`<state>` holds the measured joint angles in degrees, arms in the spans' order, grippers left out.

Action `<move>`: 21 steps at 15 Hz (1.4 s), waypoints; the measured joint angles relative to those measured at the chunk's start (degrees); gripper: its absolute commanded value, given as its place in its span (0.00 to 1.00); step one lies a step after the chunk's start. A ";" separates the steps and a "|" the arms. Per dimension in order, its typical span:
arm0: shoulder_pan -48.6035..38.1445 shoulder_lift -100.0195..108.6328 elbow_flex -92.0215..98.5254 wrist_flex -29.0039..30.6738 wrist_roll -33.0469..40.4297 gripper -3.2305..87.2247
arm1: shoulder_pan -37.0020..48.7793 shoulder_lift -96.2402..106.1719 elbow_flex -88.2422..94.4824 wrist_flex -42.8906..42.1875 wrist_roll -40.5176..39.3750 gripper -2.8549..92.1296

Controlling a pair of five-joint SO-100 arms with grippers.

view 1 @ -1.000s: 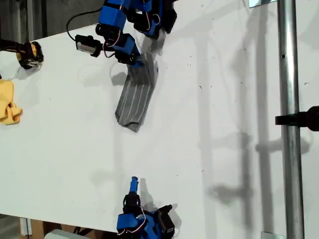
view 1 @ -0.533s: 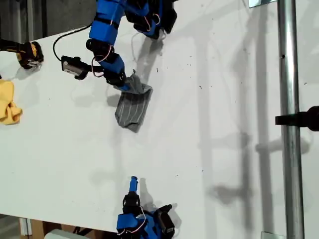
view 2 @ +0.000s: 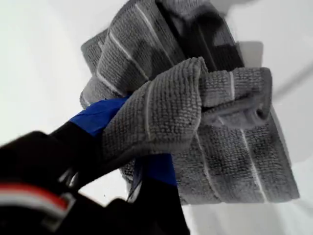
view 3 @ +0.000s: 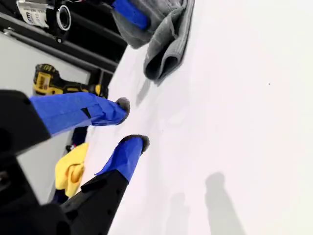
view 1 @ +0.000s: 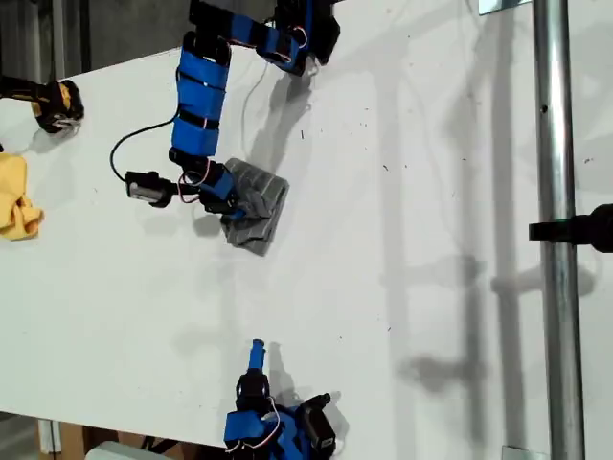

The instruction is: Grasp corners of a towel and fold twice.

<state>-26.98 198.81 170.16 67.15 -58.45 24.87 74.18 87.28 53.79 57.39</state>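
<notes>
The towel [view 1: 253, 209] lies folded in a compact bundle on the white table [view 1: 402, 287], in the upper middle-left part of the exterior view. In the first wrist view the towel [view 2: 195, 112] fills most of the frame: several grey striped layers are stacked, and one folded flap is draped over a blue finger.

My first gripper [view 1: 230, 198] is at the edge of the bundle nearer the exterior view's left. Its fingers [view 2: 100, 115] are clamped on that flap of towel, with cloth wrapped over the tip and more layers lying just beyond it. Which corner is in the grip cannot be told.

My second gripper [view 3: 133, 123] is well apart from the towel, at the bottom edge of the exterior view [view 1: 257, 356]. Its fingers [view 3: 80, 113] stand apart at a moderate gap with nothing between them, above bare table. The towel [view 3: 164, 34] lies ahead of those fingertips, well beyond them.

A yellow cloth [view 1: 17, 196] lies at the exterior view's left edge, well apart from both grippers. A yellow and black power drill [view 1: 53, 101] rests near it.
</notes>
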 measured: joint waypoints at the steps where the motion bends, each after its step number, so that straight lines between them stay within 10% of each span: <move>1: 0.00 0.00 0.00 0.00 0.00 0.15 | 0.00 -2.90 -1.32 -1.14 0.00 0.03; 6: 0.09 0.00 0.00 -0.09 0.00 0.15 | 0.00 -8.79 -9.84 -1.49 -0.70 0.46; 11: 0.26 0.00 0.00 -0.09 -0.18 0.15 | 1.32 7.21 -10.81 4.04 -2.11 0.35; 15: 0.26 0.00 0.00 -0.26 -0.18 0.11 | 3.60 35.33 5.71 16.52 -1.58 0.03; 21: 2.29 0.00 3.60 -3.43 -4.04 0.05 | -3.60 83.85 56.95 17.49 11.51 0.03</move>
<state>-24.70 198.81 173.76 63.72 -62.49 21.27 158.03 144.23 71.28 68.91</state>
